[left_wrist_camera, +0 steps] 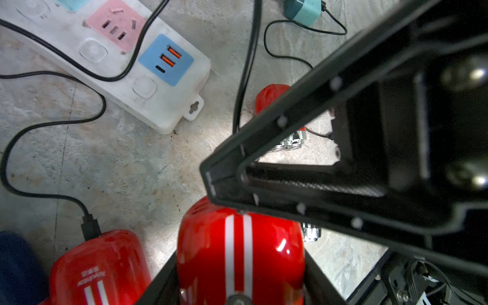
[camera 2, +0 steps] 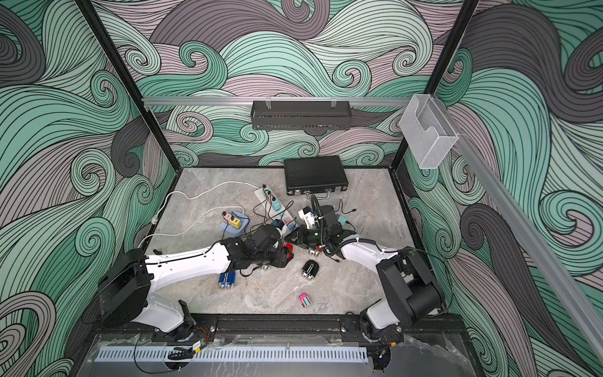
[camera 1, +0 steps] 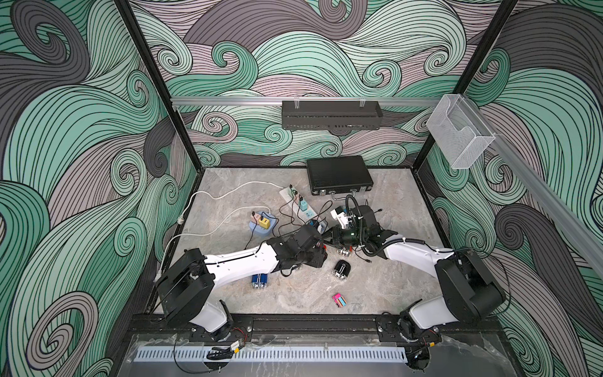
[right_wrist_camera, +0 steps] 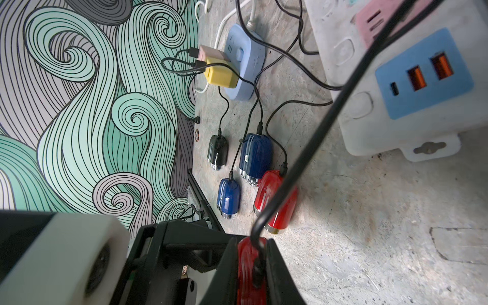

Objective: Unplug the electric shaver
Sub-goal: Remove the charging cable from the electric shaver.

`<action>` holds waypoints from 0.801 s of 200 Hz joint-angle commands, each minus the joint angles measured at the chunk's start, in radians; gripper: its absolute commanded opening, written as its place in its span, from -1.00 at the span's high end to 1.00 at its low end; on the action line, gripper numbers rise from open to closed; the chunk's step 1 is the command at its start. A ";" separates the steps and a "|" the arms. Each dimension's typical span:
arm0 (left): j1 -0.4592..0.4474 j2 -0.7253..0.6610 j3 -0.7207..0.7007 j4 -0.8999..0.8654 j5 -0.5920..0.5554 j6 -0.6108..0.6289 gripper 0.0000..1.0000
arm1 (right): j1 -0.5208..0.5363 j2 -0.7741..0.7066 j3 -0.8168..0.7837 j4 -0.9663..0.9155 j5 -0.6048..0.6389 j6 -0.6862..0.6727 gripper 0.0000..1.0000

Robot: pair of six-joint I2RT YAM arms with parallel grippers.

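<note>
The electric shaver (left_wrist_camera: 237,253), red with two white stripes, lies between the fingers of my left gripper (left_wrist_camera: 239,285), which is shut on its body; in a top view a bit of its red body (camera 2: 287,256) shows. A black cable (right_wrist_camera: 317,132) runs to a plug (right_wrist_camera: 257,266) in the shaver's end. My right gripper (right_wrist_camera: 250,264) straddles that plug with the jaws narrow: the plug rests against one finger (right_wrist_camera: 277,269), and a slim gap shows at the other. In both top views the two grippers meet mid-table (camera 1: 328,240).
A white power strip (left_wrist_camera: 158,105) lies just beyond. A blue round strip (right_wrist_camera: 243,66) carries yellow and pink chargers. Several other corded shavers lie close by: red (right_wrist_camera: 276,200), navy (right_wrist_camera: 256,155), blue (right_wrist_camera: 228,198), black (right_wrist_camera: 217,151). A black case (camera 1: 339,174) sits at the back.
</note>
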 commanded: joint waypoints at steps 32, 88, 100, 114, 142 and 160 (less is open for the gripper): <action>0.017 -0.031 0.003 0.030 0.017 -0.011 0.70 | 0.008 0.023 -0.003 0.022 -0.019 0.013 0.71; 0.023 -0.046 -0.002 0.026 0.027 -0.011 0.70 | 0.006 0.038 0.018 0.024 -0.018 0.009 0.78; 0.023 -0.046 -0.003 0.025 0.032 -0.011 0.70 | 0.005 0.036 0.027 0.020 -0.019 0.004 0.79; 0.023 -0.046 -0.004 0.026 0.036 -0.012 0.70 | 0.006 0.035 0.039 0.011 -0.017 -0.001 0.80; 0.023 -0.046 -0.008 0.029 0.038 -0.014 0.70 | 0.006 0.036 0.049 0.004 -0.013 -0.005 0.88; 0.023 -0.045 -0.007 0.031 0.043 -0.012 0.70 | 0.005 0.035 0.048 0.007 -0.013 -0.004 0.92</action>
